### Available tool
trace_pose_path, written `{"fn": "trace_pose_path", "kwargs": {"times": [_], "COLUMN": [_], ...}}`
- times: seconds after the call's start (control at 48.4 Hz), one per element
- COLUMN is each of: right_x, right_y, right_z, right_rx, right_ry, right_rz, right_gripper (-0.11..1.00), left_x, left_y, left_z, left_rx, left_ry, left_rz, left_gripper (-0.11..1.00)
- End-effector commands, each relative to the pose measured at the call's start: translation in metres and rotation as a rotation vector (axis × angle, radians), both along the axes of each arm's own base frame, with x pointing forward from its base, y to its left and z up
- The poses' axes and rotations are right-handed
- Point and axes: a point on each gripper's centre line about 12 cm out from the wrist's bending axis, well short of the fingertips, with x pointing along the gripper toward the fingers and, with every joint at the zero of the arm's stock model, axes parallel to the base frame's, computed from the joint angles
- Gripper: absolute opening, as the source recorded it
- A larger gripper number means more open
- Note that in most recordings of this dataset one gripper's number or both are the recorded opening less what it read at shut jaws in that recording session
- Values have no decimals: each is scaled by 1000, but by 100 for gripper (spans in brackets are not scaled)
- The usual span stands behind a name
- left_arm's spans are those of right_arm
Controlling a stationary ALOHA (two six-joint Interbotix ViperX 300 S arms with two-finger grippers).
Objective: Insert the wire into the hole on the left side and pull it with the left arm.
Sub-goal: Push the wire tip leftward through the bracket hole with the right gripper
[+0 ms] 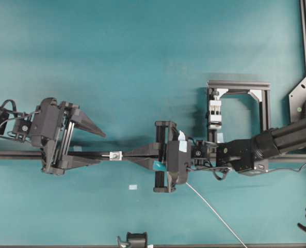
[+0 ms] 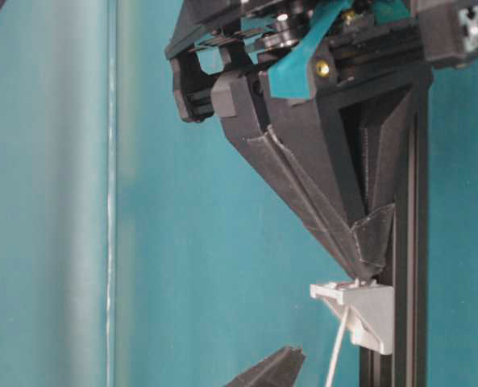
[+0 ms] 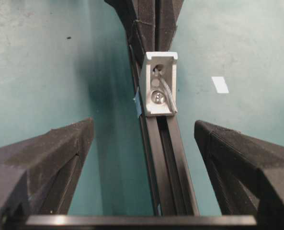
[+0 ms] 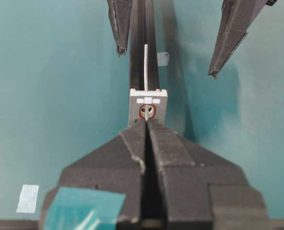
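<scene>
The small white-silver block with the hole sits on the black rail. My right gripper, with teal tape, is shut on the wire, its tips touching the block's right face. The wire runs through the hole. Its stiff tip pokes out on the far side and bends down across the block as the wire. My left gripper stands open, one finger on each side of the rail, just left of the block. The slack wire trails toward the front edge.
A black frame holding a taller white clamp block stands at the right rear. A small pale tape rectangle lies in front of the rail. A black clamp sits at the front edge.
</scene>
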Motion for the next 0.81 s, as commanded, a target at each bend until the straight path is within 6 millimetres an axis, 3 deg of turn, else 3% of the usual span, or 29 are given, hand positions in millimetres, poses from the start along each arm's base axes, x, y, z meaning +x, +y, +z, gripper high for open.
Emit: {"fn": "trace_pose_path", "kwargs": {"times": [0.0,0.785], "right_x": [6,6], "right_y": [0,0], "right_z": [10,22], "right_rx": [10,9], "right_ry": [-29,-53], "right_rz": [-5,-1], "right_gripper": [1,1], "left_x": [6,12], "left_y": [-5,-10], "left_z": [8,8], "left_rx": [-8,-2], "left_ry": [-33,4], "left_rz": [-11,-21], "left_gripper": [67,67]}}
